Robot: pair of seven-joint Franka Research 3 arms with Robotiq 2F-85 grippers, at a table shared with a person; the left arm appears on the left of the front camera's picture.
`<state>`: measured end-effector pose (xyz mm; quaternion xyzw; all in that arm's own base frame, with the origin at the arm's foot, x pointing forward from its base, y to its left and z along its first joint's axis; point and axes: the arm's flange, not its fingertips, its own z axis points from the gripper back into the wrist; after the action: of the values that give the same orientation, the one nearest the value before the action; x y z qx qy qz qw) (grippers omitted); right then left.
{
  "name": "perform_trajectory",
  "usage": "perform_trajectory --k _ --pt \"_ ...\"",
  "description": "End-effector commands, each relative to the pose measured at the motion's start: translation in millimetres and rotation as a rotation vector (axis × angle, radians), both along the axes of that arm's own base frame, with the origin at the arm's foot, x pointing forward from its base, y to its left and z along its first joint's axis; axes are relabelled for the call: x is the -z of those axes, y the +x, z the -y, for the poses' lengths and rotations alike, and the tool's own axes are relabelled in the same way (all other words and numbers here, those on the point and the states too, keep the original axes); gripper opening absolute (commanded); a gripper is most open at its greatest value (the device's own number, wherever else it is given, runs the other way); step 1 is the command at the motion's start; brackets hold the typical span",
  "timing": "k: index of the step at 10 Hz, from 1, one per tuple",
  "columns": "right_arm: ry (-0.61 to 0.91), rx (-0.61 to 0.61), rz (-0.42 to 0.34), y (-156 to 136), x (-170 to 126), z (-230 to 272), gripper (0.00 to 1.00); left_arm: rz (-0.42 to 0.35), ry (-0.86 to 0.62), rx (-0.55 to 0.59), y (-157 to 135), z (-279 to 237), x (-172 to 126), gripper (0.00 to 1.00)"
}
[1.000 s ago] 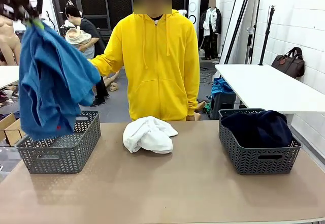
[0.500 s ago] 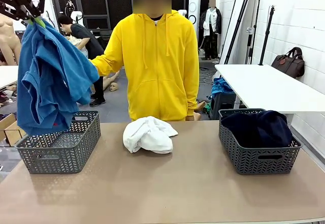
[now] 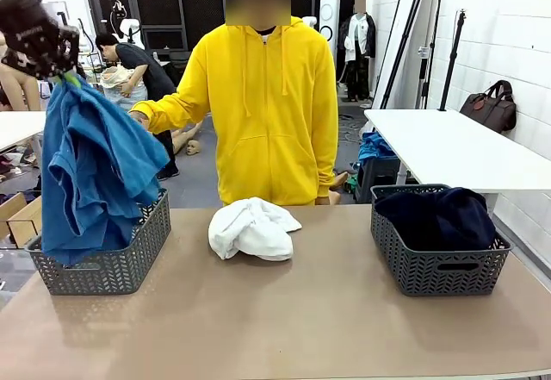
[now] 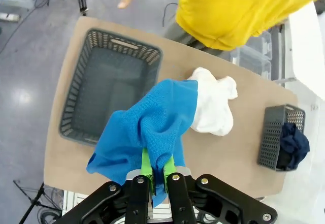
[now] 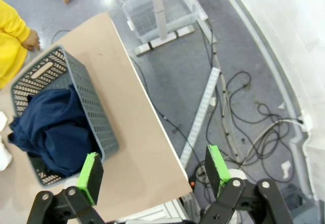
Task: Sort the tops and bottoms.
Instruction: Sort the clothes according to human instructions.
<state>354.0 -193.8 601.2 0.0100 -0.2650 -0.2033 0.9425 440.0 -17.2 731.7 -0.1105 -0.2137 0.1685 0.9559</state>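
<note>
My left gripper (image 3: 65, 73) is shut on the bright blue garment (image 3: 90, 169), high above the left grey basket (image 3: 108, 259). The cloth hangs down and its lower end is in front of that basket's near rim. From the left wrist camera the blue garment (image 4: 147, 127) drapes from the green pads (image 4: 146, 165), with the empty basket (image 4: 109, 87) below. A white garment (image 3: 251, 227) lies bunched at the table's far middle, in front of the person. A dark navy garment (image 3: 439, 214) fills the right basket (image 3: 435, 264). My right gripper (image 5: 155, 176) is open, high above the table's right edge, with the navy garment (image 5: 48, 132) below.
A person in a yellow hoodie (image 3: 267, 104) stands at the far side, one hand (image 3: 138, 117) held near the hanging blue cloth. The wooden tabletop (image 3: 301, 320) is bare in front. A white table (image 3: 456, 143) stands at the right, cables on the floor (image 5: 244, 112).
My left gripper has come down with the blue garment, and its lower end now hangs in front of the left basket's near rim. The person's hand is still held out by the cloth.
</note>
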Motion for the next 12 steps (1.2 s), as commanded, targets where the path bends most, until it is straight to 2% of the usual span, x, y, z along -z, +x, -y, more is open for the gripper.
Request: perform_trajectory --k 1,3,6,9,10,11,12 --pt "-0.006 0.001 -0.011 -1 1 -1 1.00 -0.017 -0.031 -0.058 32 -22 -1 0.00" --pt "-0.006 0.001 -0.011 -1 1 -1 1.00 -0.082 -0.083 -0.038 61 -40 21 0.00" --pt "-0.006 0.001 -0.011 -1 1 -1 1.00 -0.223 -0.093 -0.013 85 -47 98 0.00" --pt "-0.006 0.001 -0.011 -1 1 -1 1.00 -0.320 -0.075 -0.034 88 -73 175 0.00" --pt "-0.006 0.001 -0.011 -1 1 -1 1.00 -0.321 -0.091 -0.060 81 -71 196 0.00" --pt "-0.006 0.001 -0.011 -1 1 -1 1.00 -0.330 -0.092 -0.124 72 -64 197 0.00" --pt "-0.006 0.001 -0.011 -1 1 -1 1.00 -0.346 -0.071 -0.058 91 -70 188 0.00"
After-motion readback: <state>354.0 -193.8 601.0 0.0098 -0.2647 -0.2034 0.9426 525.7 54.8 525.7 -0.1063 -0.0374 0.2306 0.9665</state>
